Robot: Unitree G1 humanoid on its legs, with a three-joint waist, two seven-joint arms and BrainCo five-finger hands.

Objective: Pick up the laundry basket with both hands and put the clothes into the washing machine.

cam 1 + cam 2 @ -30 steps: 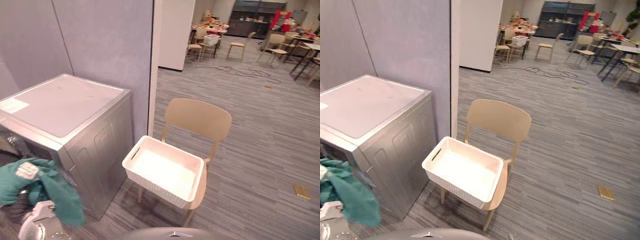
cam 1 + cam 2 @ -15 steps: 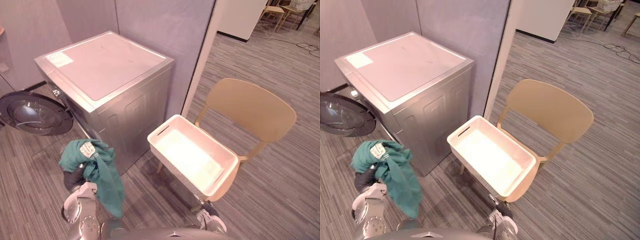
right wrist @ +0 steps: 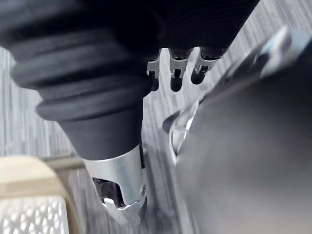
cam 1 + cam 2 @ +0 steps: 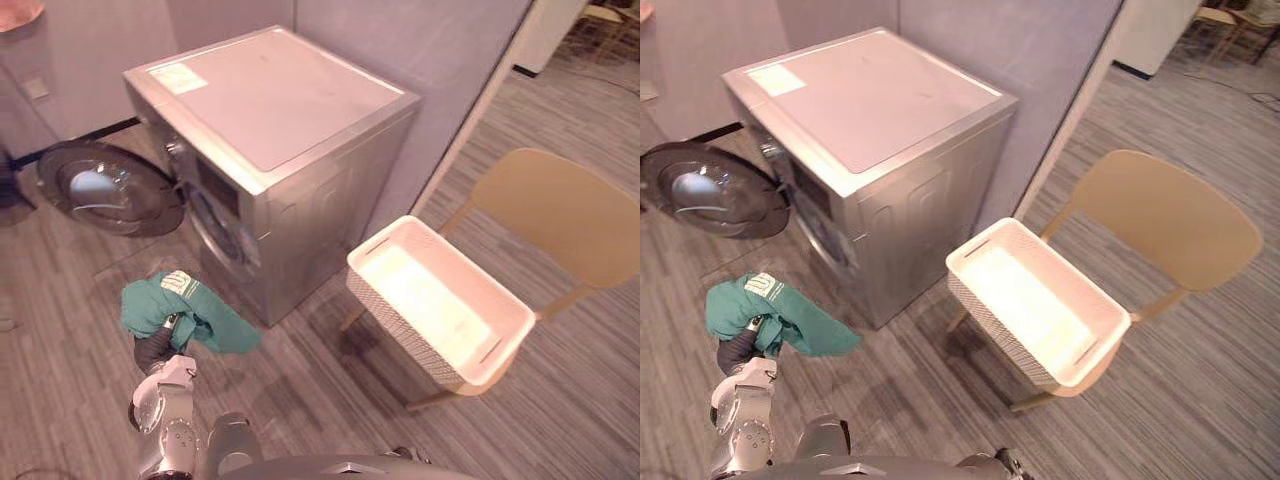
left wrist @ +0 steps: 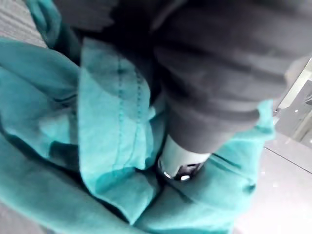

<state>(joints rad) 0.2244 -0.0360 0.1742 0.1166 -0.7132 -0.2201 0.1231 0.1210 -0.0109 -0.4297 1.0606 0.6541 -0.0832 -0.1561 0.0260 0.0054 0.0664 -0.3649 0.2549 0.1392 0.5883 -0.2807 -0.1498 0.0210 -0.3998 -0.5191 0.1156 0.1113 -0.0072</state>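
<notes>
White-tagged teal garment [image 4: 150,305] (print unreadable)

The washing machine [image 4: 280,110] has its round door [image 4: 105,188] swung wide to the left, so the dark drum opening [image 4: 215,228] in its front is unblocked. A strip of bare floor [image 4: 300,375] separates the opening from the left hand [image 4: 152,352], which is closed in the green garment [image 4: 165,308] hanging low just before it. To the right, the white basket [image 4: 402,325] on the tan chair [image 4: 560,205] juts toward the machine's side with a narrow gap between them, and the grey wall panel [image 4: 440,60] closes off the room behind the machine only.
</notes>
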